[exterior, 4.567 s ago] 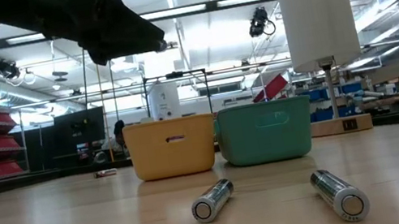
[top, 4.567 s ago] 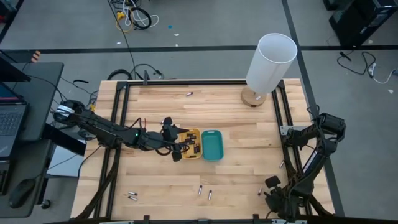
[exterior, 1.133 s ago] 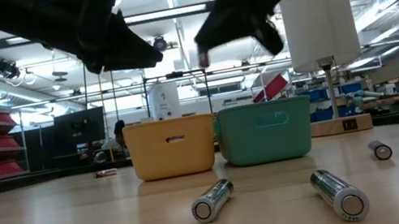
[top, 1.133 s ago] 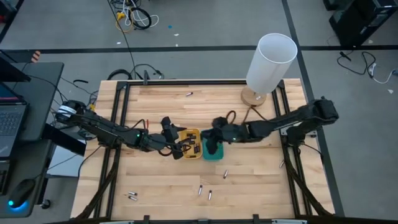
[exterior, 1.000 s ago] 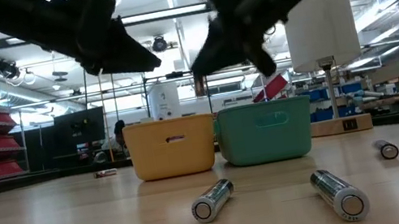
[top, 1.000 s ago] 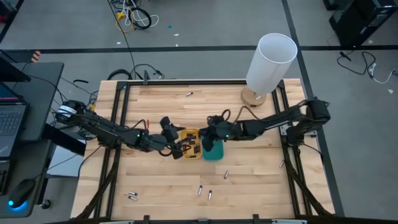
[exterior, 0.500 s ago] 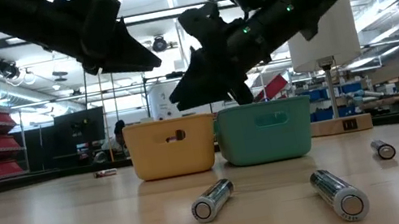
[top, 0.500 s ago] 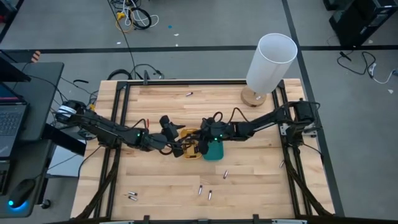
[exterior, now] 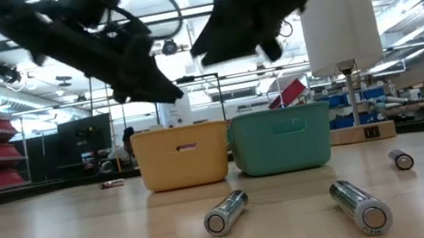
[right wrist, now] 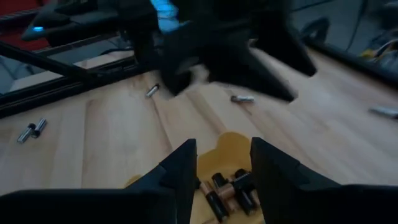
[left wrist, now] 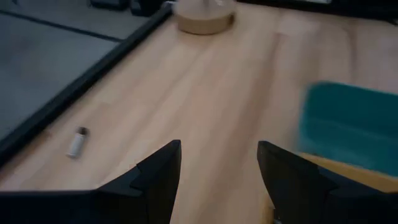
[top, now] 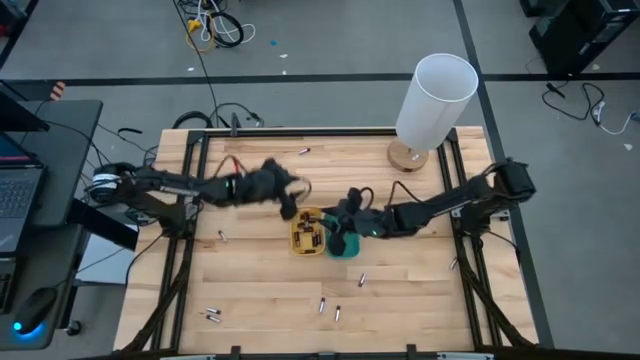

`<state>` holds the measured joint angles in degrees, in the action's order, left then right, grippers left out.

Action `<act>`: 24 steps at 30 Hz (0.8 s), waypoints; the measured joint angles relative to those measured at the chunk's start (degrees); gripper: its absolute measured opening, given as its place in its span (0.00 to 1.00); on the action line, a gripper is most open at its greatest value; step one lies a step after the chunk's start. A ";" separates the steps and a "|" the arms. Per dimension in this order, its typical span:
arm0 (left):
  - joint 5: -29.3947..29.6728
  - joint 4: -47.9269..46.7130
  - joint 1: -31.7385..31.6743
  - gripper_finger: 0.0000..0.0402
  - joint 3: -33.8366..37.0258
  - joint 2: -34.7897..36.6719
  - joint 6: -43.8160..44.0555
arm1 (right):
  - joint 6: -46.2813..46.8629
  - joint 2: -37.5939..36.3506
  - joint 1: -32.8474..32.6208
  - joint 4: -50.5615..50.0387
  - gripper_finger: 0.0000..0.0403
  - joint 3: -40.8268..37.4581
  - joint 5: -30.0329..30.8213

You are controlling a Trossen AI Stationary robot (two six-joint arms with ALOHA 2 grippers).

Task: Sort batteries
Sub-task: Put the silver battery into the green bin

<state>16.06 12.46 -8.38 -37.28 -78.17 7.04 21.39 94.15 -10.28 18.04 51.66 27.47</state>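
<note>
Likely the batteries (exterior: pixel 226 213) are hard, slick, prone to roll, best pinched mid-barrel; both left tool (left wrist: pixel 217 163) and right tool (right wrist: pixel 222 163) gape empty.

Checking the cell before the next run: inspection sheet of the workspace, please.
Surface: wooden table in a black frame.
Job's things: batteries in the yellow tray; teal tray beside it, contents hidden by the arm; loose cells near the front edge, at front left, one at the back.
Clutter: white lamp at the back right.
Grippers: left gripper open, empty, behind the yellow tray; right gripper open, over the trays.
Cables: bundles on the floor behind the table.
Surroundings: desk with laptop at left; shelving in the room behind.
</note>
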 joint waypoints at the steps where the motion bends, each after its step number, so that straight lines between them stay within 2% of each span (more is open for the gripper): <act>1: -2.33 -1.02 -2.75 0.57 -0.92 0.00 -1.01 | 0.04 -0.99 -1.14 -1.26 0.34 0.00 2.14; 7: -15.78 -6.54 -18.31 0.57 -6.93 -1.80 -9.75 | 3.21 -6.29 -5.74 -12.11 0.34 0.00 12.62; 9: -21.42 -7.38 -22.16 0.57 -8.97 -3.75 -14.19 | 6.23 -7.44 -6.38 -18.10 0.34 0.00 15.88; 11: -24.52 -7.69 -25.01 0.57 -10.48 -6.60 -18.12 | 9.64 -8.42 -6.67 -22.64 0.34 -0.38 17.30; 14: -26.38 -7.93 -27.79 0.57 -12.98 -11.76 -21.32 | 13.34 -9.44 -7.53 -24.69 0.34 -2.33 18.19; 20: -26.03 -9.05 -29.22 0.55 -19.49 -22.91 -21.81 | 22.37 -10.10 -7.70 -25.46 0.33 -8.90 18.54; 24: -27.13 -16.63 -30.71 0.52 -28.25 -29.12 -21.80 | 28.20 -10.23 -8.13 -24.47 0.33 -13.32 18.51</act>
<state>-11.07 -4.16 -39.09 -65.53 -107.29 -14.76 49.59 83.92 -18.41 -6.43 38.34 45.98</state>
